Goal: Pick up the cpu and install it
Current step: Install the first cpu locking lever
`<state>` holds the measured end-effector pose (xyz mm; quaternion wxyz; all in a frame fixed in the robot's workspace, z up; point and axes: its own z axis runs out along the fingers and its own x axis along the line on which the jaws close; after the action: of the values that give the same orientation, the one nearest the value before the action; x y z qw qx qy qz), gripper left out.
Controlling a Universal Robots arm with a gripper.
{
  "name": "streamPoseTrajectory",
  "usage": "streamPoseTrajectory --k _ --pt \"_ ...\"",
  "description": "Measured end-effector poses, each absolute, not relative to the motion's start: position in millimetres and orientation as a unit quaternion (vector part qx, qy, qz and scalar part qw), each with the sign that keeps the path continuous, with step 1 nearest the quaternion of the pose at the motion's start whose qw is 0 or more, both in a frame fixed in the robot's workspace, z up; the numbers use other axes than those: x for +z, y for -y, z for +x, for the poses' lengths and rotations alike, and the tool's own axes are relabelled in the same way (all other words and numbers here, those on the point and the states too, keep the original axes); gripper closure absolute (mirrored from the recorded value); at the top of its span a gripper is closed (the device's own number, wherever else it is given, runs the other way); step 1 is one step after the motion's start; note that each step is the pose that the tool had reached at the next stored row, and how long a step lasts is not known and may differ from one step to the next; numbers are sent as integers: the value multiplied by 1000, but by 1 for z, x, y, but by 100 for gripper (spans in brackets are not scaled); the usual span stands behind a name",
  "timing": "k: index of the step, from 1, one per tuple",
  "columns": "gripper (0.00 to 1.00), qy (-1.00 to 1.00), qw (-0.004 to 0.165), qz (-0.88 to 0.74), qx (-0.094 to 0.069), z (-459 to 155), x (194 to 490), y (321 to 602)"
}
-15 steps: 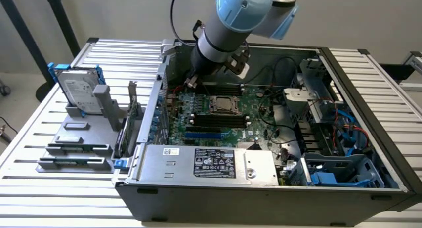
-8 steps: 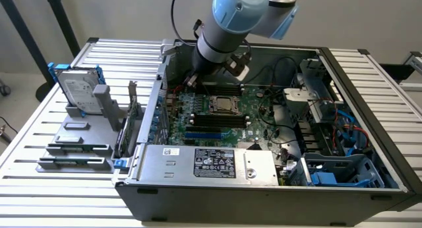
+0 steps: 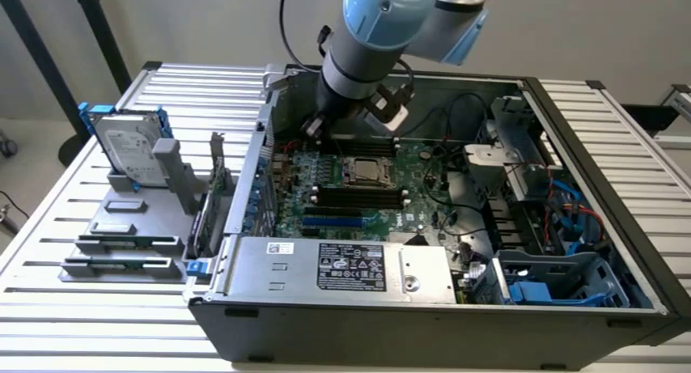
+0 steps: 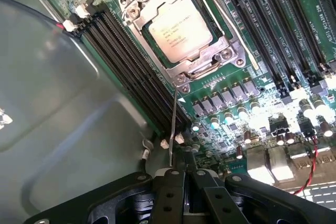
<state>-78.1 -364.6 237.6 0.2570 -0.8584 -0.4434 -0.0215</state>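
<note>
Hanging inside the open computer case (image 3: 432, 328), the hand (image 4: 181, 176) has its fingers pressed shut just above the motherboard (image 4: 252, 93), beside the black memory slots (image 4: 131, 72). The cpu (image 4: 180, 30) lies flat in its socket (image 4: 137, 23), apart from the hand. A thin metal lever (image 4: 172, 124) runs from the socket's corner to the fingertips; it is not gripped.

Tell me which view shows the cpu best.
The wrist view. There the cpu is seen close up in its socket, with its silver top and printed lines plain to see. In the exterior view the cpu is just a small silver square on the motherboard.
</note>
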Motion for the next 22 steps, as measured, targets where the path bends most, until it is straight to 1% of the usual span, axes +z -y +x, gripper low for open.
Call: streamPoseTrajectory --k 5,14,22 --pt "89 432 257 -864 -25 -79 239 365" --pt "89 384 255 -887 -39 -80 240 365" --pt "89 352 253 -900 -48 -80 248 365"
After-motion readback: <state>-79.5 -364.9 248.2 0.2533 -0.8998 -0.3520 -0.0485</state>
